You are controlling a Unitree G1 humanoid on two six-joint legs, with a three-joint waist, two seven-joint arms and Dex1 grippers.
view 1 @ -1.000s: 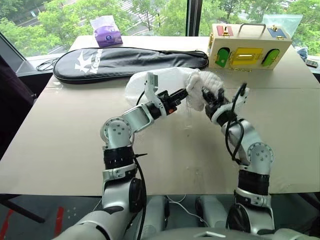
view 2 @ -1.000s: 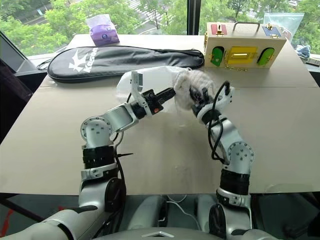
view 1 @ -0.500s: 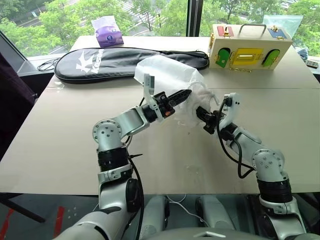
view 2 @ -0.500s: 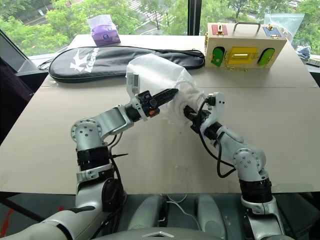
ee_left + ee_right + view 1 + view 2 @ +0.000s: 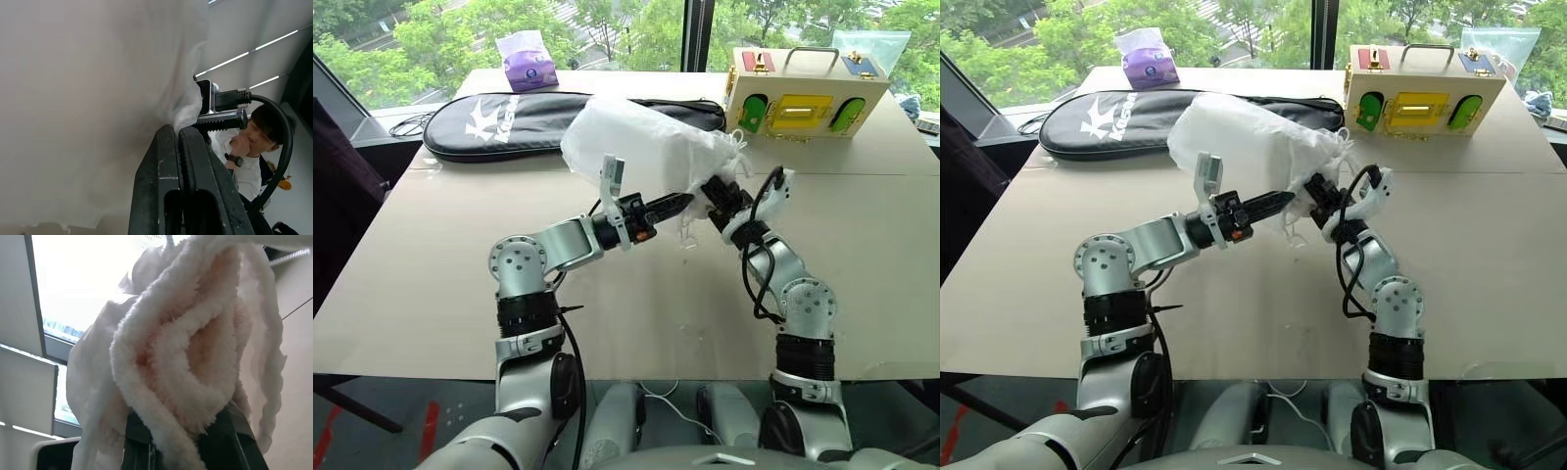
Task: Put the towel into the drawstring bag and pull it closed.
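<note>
tabletop (image 5: 431, 255): I'm working over the beige surface; black racket cover (image 5: 529, 117), wooden latch box (image 5: 803, 93) and purple tissue pack (image 5: 529, 64) are sitting at the far side, well apart from my step.
drawstring bag (image 5: 636, 142): I'm holding it lifted off the tabletop between both arms, puffed up, gathered mouth pointing toward the right claw.
towel (image 5: 186, 347): it's sitting at the bag mouth, bag fabric wrapping round it; I judge it's only partly in.
left claw (image 5: 677, 203): pinched shut on the bag's thin fabric near the mouth.
right claw (image 5: 717, 192): closed on the towel bundle.
step tip: I'm keeping the left pinch steady, pushing the towel deeper before releasing, then going for the cord.
</note>
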